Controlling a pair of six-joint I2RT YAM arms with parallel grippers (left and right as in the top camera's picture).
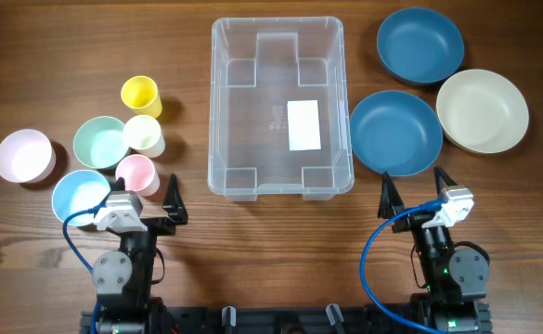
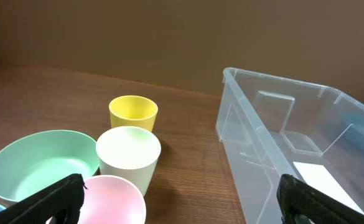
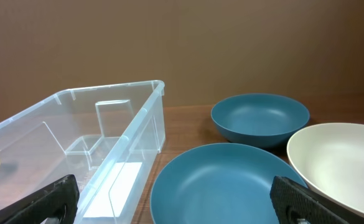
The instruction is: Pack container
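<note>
— Checking the container [image 1: 217, 111] first: anything in it?
— Nothing loose. It stands mid-table, clear, with only a white label [image 1: 303, 125] on its base.
— And round it?
— On its right, two blue bowls [image 1: 420, 44] and a cream bowl [image 1: 482, 110]. On its left, a pink bowl [image 1: 24, 155], mint bowl [image 1: 101, 142], pale-blue bowl [image 1: 78, 197], yellow cup [image 1: 141, 96], white cup [image 1: 145, 135] and pink cup [image 1: 136, 173]. All are empty.
— The pincers?
— The left gripper [image 1: 146, 197] and right gripper [image 1: 414, 190] both have their fingers spread wide, gripping nothing.
</note>
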